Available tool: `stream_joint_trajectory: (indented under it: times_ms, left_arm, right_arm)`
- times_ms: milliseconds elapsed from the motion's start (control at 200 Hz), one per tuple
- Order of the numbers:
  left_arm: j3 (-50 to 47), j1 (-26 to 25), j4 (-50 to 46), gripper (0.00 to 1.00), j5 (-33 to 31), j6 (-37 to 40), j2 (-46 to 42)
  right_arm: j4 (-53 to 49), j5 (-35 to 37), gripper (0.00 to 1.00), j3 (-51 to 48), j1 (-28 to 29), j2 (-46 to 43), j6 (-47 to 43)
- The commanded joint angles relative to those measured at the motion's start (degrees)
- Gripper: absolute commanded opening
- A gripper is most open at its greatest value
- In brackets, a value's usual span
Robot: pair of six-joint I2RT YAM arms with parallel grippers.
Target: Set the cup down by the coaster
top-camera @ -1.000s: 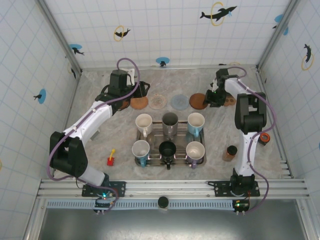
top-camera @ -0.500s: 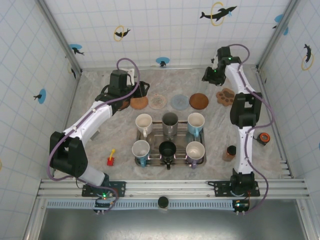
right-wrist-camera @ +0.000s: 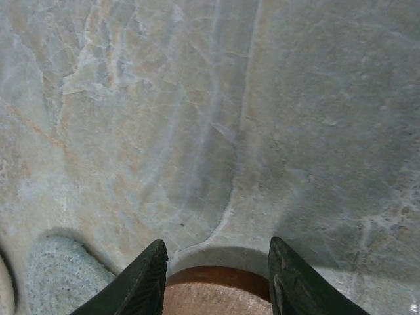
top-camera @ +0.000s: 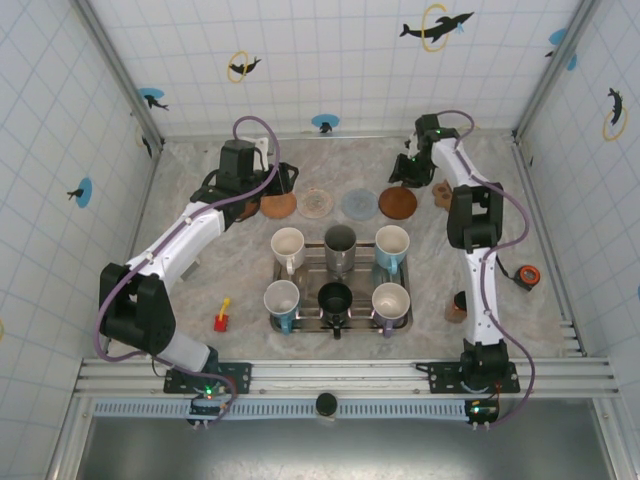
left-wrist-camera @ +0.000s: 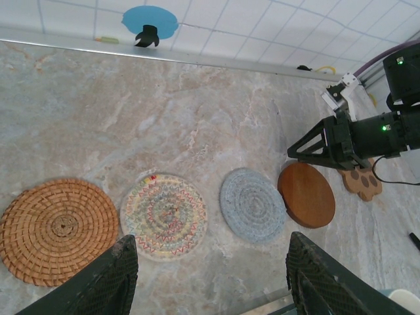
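Note:
Several cups stand in a metal tray (top-camera: 340, 322), among them a white one (top-camera: 288, 243), a steel one (top-camera: 340, 240) and a black one (top-camera: 334, 297). Behind the tray lies a row of coasters: woven brown (top-camera: 279, 206), multicoloured (top-camera: 318, 203), grey-blue (top-camera: 359, 203) and wooden (top-camera: 397, 202). My left gripper (top-camera: 286, 179) hangs open and empty above the row, with the multicoloured coaster (left-wrist-camera: 164, 214) and the grey one (left-wrist-camera: 252, 204) below it. My right gripper (right-wrist-camera: 216, 244) is open low over the wooden coaster's (right-wrist-camera: 216, 294) far edge, holding nothing.
A paw-shaped coaster (top-camera: 443, 192) lies partly under the right arm. A red and yellow toy (top-camera: 222, 318) sits left of the tray. A brown bottle (top-camera: 460, 303) and an orange ring (top-camera: 529, 274) are at the right. Tiled walls enclose the table.
The right gripper left the wooden coaster's right edge, swung up toward the back wall, then came down left over the wooden coaster's far edge. The left arm stayed still.

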Motion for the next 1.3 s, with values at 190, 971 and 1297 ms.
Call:
stream_joint_trajectory:
  times_ms: [190,971,1297]
  left_arm:
    - [0.7,0.3,-0.9,0.61,0.3,-0.3,-1.3]
    - [0.3,0.3,-0.7,0.61,-0.2,-0.6,-1.2]
    - [0.6,0.3,-0.3,0.61,0.5,-1.2,-0.5]
  right_arm:
    - [-0.1,0.2,0.44,-6.3,0.2,-2.8,-0.9]
    - [6.2,-5.0,0.47,-7.0,-3.7,-8.8,2.7]
    - [4.4,1.4,0.48,-6.3,-10.6,-11.6,1.2]
